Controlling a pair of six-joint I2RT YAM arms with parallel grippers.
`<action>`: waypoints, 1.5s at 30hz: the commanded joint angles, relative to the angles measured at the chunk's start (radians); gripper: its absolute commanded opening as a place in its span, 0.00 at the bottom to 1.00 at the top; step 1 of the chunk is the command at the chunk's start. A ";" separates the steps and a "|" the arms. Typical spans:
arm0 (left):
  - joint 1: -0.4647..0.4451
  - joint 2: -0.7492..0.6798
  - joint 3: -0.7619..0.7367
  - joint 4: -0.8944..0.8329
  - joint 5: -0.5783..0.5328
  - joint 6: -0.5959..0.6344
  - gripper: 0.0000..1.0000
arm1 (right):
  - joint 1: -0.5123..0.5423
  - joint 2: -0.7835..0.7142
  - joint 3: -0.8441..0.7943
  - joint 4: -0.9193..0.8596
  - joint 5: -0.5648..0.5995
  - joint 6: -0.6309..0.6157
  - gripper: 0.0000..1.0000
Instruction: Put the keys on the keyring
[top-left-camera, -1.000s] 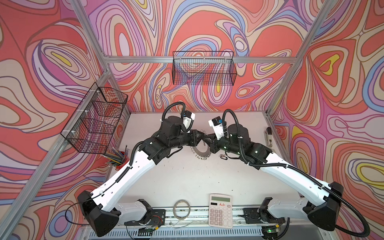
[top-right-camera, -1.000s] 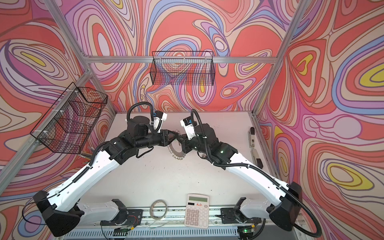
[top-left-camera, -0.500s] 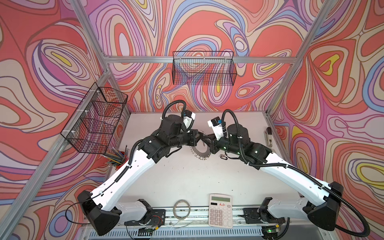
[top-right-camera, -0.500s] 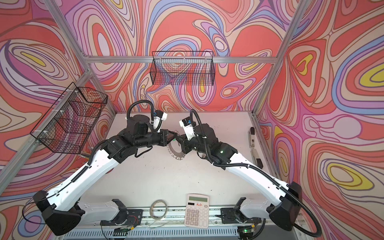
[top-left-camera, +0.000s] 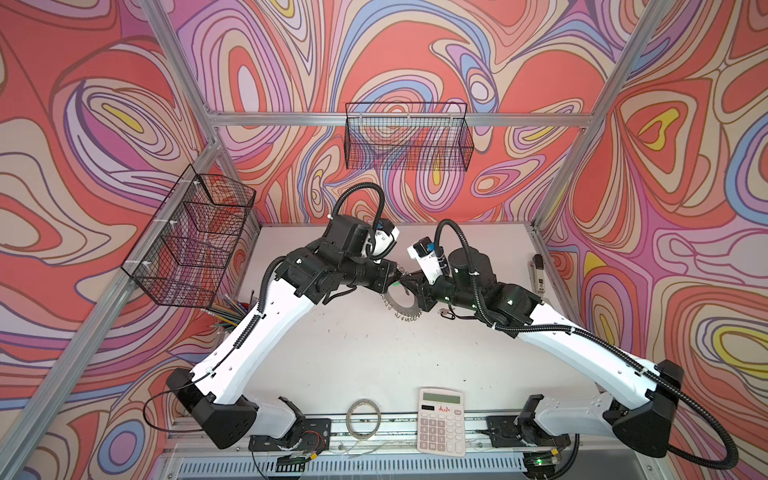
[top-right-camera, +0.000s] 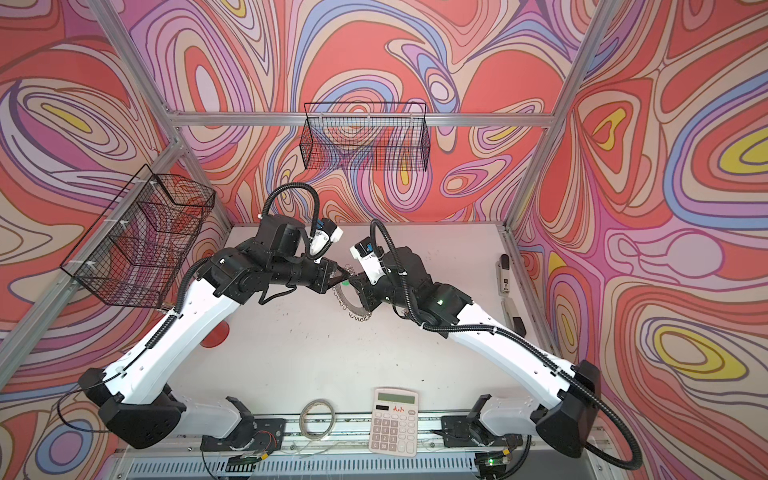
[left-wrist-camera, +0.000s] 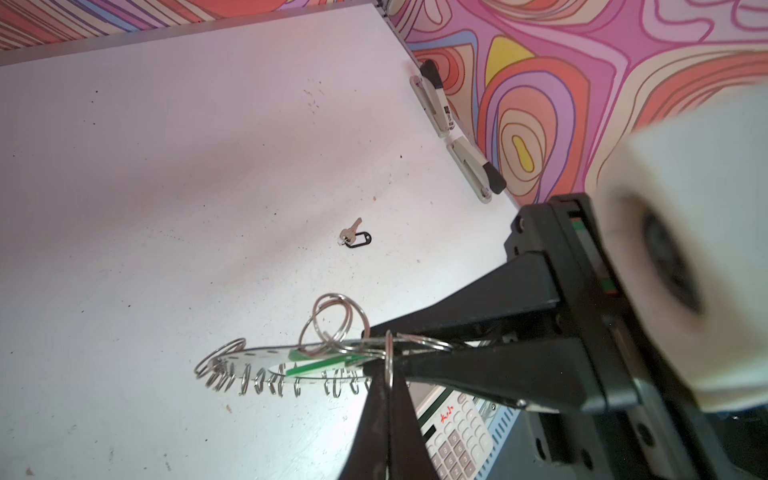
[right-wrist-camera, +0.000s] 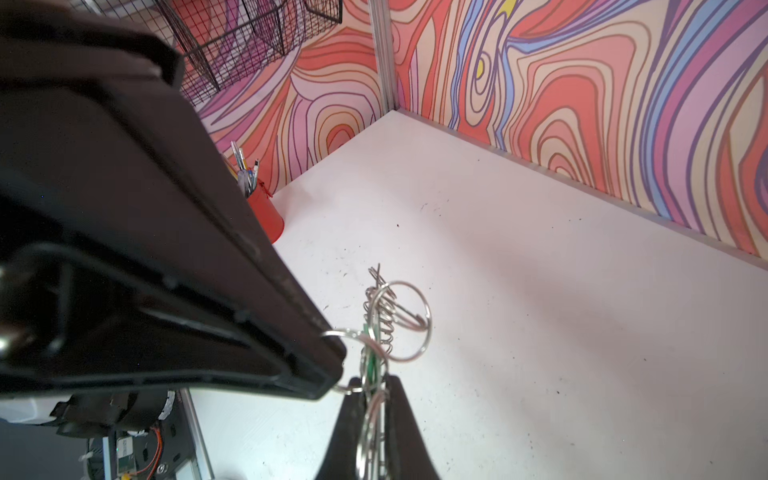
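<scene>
On the white table (top-left-camera: 374, 353), at the near edge: a white calculator (top-left-camera: 440, 422) lying flat, with a translucent tape roll (top-left-camera: 364, 417) just beside it. By the left wall, a red cup (right-wrist-camera: 266, 212) holding pens (right-wrist-camera: 245, 166), below a tiered black wire basket (top-left-camera: 189, 241). A second wire basket (top-left-camera: 409, 141) hung on the back wall. Along the right edge, two grey-and-black tools (left-wrist-camera: 432, 104) end to end, perhaps staplers, too small to tell.

Two keys (left-wrist-camera: 351, 237) (left-wrist-camera: 316, 363), one keyring (left-wrist-camera: 257, 356), one calculator (top-left-camera: 441, 422), one tape roll (top-left-camera: 349, 417), perhaps two staplers (left-wrist-camera: 432, 104) (left-wrist-camera: 473, 170).
</scene>
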 joint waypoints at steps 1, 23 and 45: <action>0.014 -0.005 0.024 -0.256 -0.010 0.110 0.00 | -0.027 0.011 0.050 -0.067 0.108 -0.027 0.00; 0.096 -0.239 -0.147 0.055 0.183 0.039 0.47 | -0.032 -0.003 -0.065 0.127 -0.218 0.092 0.00; 0.104 -0.272 -0.469 0.513 0.166 -0.387 0.41 | -0.032 -0.041 -0.140 0.273 -0.162 0.138 0.00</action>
